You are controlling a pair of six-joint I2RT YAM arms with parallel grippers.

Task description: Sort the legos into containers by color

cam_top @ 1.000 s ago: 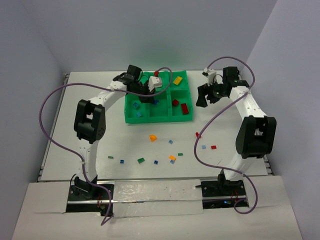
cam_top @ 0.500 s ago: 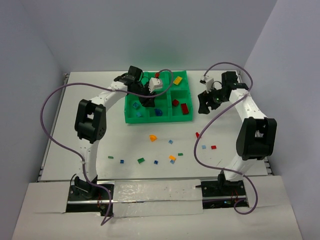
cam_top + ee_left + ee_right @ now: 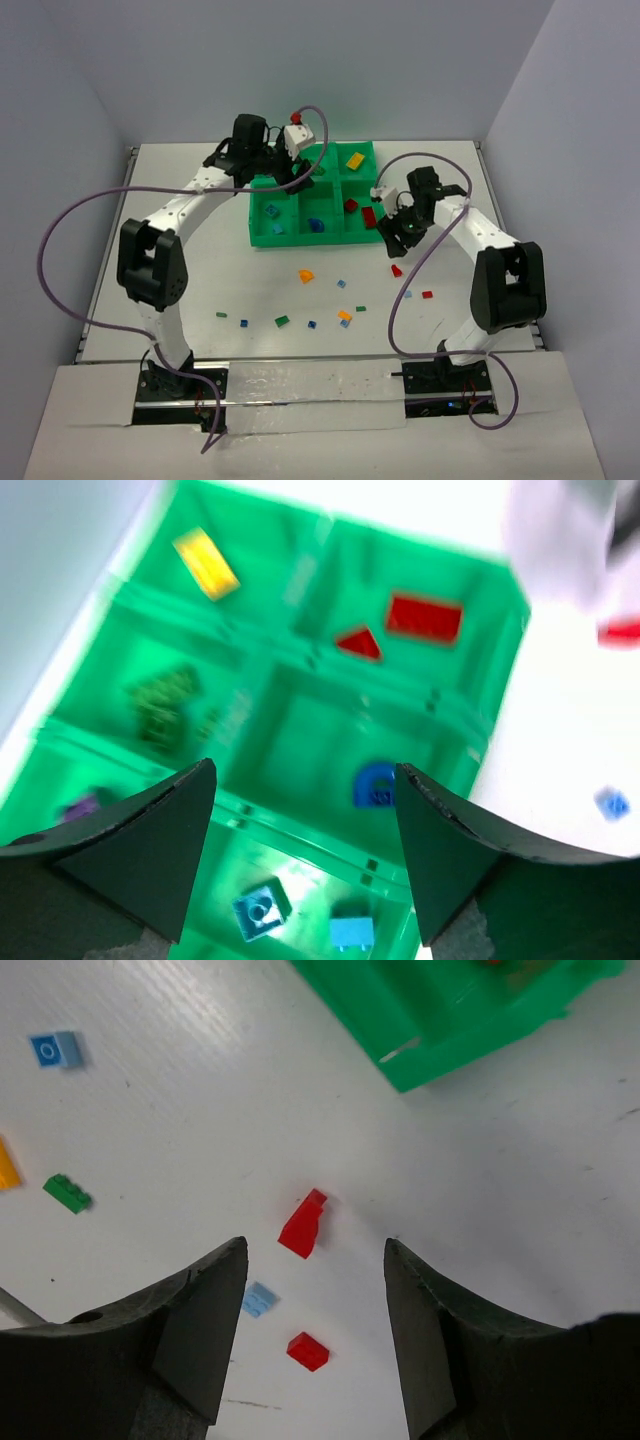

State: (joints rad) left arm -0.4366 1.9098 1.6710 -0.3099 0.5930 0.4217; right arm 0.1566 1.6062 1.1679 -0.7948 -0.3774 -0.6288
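Loose legos (image 3: 306,275) lie scattered on the white counter (image 3: 200,270) on the near side of the green tray (image 3: 300,241). The tray's compartments hold a yellow plate (image 3: 354,160) far right, red pieces (image 3: 368,217) near right and a blue brick (image 3: 316,224) near middle. A red wedge brick (image 3: 303,1225) lies by the tray's near right corner, below the right tool (image 3: 315,1250), whose jaws are apart and empty. The left tool (image 3: 302,780) hangs over the tray's far left corner, wide and holding nothing.
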